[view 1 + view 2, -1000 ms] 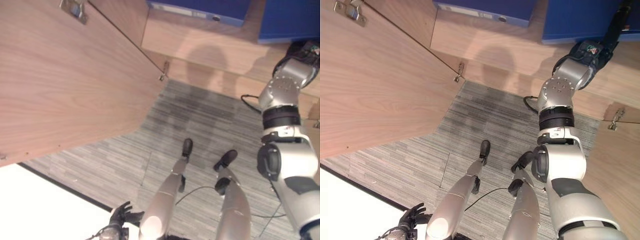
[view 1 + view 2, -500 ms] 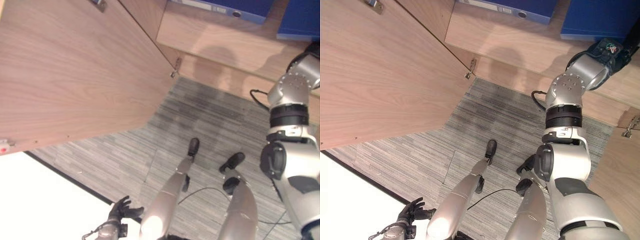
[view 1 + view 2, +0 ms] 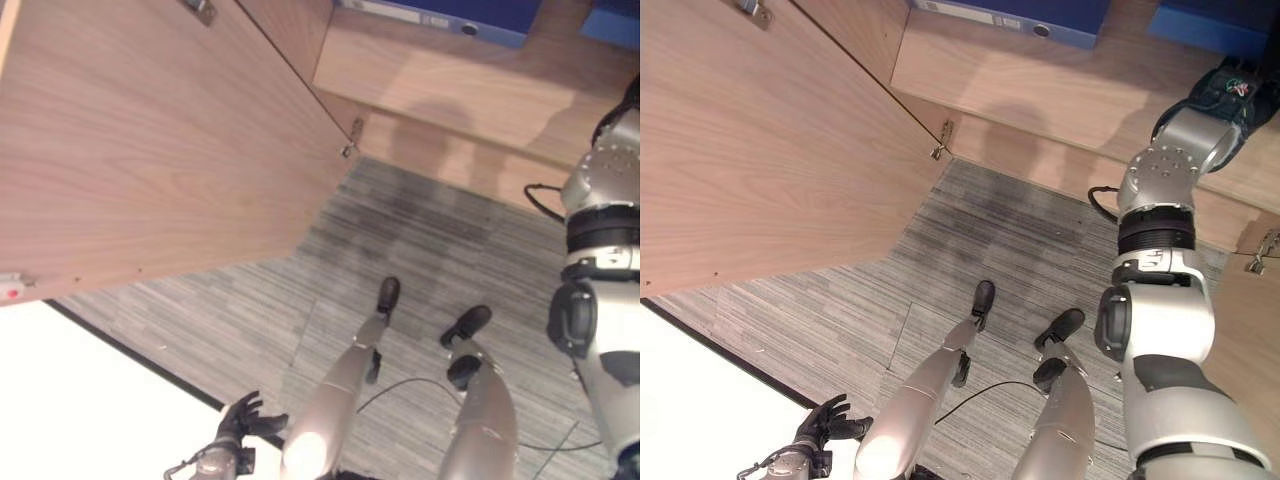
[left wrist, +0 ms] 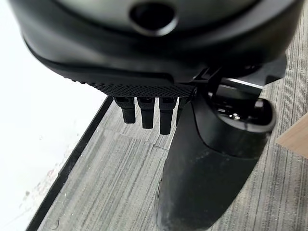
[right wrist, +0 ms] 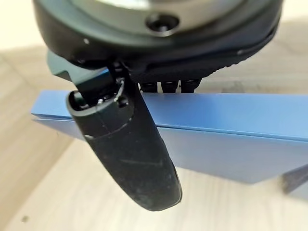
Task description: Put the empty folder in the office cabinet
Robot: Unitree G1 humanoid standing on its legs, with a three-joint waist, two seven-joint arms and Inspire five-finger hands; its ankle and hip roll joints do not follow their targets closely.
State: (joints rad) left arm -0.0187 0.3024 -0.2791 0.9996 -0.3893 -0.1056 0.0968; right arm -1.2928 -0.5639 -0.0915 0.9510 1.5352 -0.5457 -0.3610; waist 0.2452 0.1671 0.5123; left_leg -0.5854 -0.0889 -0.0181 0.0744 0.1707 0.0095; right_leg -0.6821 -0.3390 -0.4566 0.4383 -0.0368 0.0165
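Two folders [image 3: 1015, 18] [image 3: 1215, 22] lie on the cabinet shelf [image 3: 1040, 75].

- Head stereo pair: looks steeply down from well above, facing the open cabinet door [image 3: 150, 150] at 10 o'clock, the shelf [image 3: 1060, 90] at 12 and the carpeted floor [image 3: 250, 320].
- Left wrist view: very close along the left hand [image 4: 211, 159], facing that carpet, shared with the head pair.
- Right wrist view: very close along the right hand [image 5: 130, 154], facing the blue folder [image 5: 231, 130] on the shelf.
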